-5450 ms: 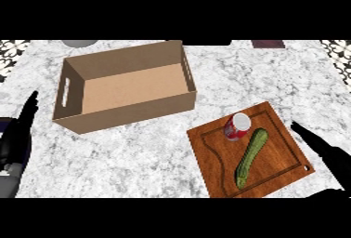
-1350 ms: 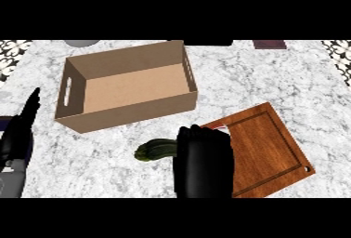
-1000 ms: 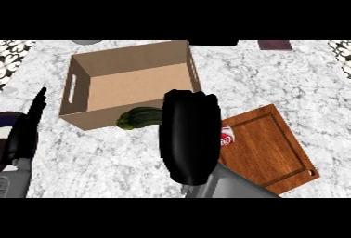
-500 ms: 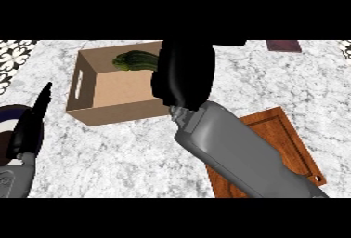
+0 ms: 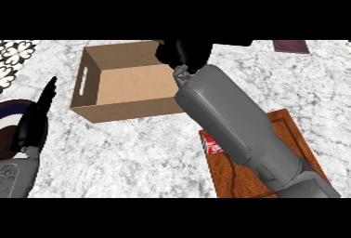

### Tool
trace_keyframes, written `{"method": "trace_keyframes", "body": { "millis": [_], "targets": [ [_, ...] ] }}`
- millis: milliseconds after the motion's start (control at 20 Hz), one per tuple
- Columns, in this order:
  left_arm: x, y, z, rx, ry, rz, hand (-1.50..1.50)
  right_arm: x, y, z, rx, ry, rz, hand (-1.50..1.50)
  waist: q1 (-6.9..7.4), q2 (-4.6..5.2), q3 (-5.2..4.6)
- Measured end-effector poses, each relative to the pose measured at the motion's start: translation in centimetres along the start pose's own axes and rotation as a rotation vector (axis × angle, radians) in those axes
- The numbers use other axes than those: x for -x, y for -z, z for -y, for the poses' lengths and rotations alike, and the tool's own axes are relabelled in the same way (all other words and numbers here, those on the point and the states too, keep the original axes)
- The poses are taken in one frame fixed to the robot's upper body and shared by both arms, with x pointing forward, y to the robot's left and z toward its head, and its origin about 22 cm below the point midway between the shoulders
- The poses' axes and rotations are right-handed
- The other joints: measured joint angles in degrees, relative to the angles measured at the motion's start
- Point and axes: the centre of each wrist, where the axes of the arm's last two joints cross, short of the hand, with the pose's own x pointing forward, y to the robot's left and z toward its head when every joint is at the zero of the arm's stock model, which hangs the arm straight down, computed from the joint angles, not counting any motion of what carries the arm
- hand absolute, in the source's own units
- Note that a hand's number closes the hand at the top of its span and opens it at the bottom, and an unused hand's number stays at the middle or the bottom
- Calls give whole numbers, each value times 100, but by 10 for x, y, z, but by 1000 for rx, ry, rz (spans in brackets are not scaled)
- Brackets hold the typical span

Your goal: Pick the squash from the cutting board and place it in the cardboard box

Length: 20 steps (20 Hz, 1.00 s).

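Observation:
The open cardboard box (image 5: 123,110) stands at the upper left of the marble counter, and the part of its floor that shows is bare. My right hand (image 5: 184,52) hangs over the box's far right corner, with its grey forearm running down across the view. The squash shows nowhere; the hand and forearm may be hiding it. The wooden cutting board (image 5: 291,135) lies at the lower right, largely under the forearm. My left hand (image 5: 37,116) rests open near the left edge, fingers up.
A red and white can (image 5: 214,145) lies at the board's left edge, right beside the forearm. A dark plate with a white rim (image 5: 10,122) sits at the left edge behind my left hand. A dark red object (image 5: 291,45) lies at the top right.
The right hand carried the squash from the board up and over into the box. Half a second ago the squash showed beside the hand inside the box; now it is out of sight.

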Motion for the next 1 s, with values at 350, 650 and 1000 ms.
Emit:
{"method": "trace_keyframes", "body": {
  "millis": [350,650,1000],
  "targets": [
    [-3,2,4,14,0,18,0,19,30,-22,-13,24,-152,-150,130,52,1],
    [-10,5,9,21,-7,30,0,34,42,-34,-38,109,-255,-150,207,66,5],
    [-9,7,12,25,-7,25,0,32,46,-36,62,206,-183,-150,191,61,5]
  ]
}}
